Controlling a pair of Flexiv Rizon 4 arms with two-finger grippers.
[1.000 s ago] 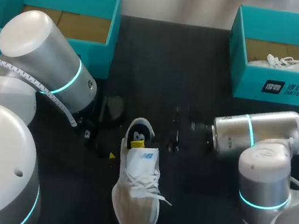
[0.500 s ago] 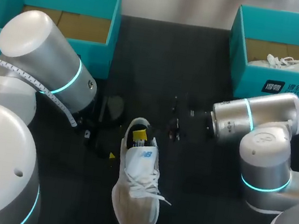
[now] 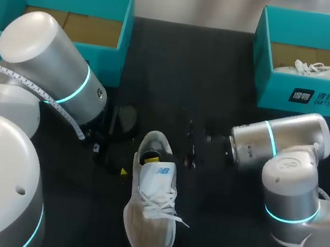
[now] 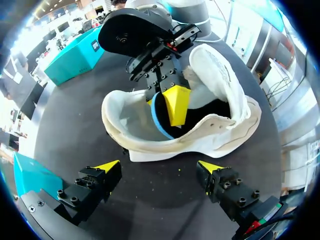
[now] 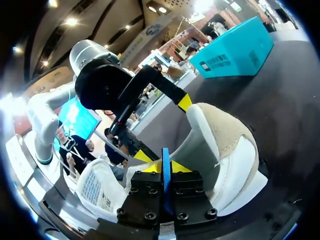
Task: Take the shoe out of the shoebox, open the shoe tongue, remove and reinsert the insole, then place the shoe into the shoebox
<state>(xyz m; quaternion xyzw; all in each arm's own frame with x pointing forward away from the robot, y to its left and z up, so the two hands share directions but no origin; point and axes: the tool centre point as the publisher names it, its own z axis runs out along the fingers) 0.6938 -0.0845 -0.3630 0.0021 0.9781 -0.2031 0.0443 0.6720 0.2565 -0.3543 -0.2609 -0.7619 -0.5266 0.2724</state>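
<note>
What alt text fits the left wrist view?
The right gripper reaches into the opening of a white shoe on the dark table, its yellow tips pinching the blue-edged insole. The left gripper sits open just short of the shoe, touching nothing.

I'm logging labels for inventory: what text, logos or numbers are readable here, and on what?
The right shoebox, front wall: white print, too small to quote reliably.
The shoe, tongue: small blue NB logo.
The label on the tongue: fine print, unreadable.
The left shoebox, side wall: dark print, blurred.
No readable numbers.
</note>
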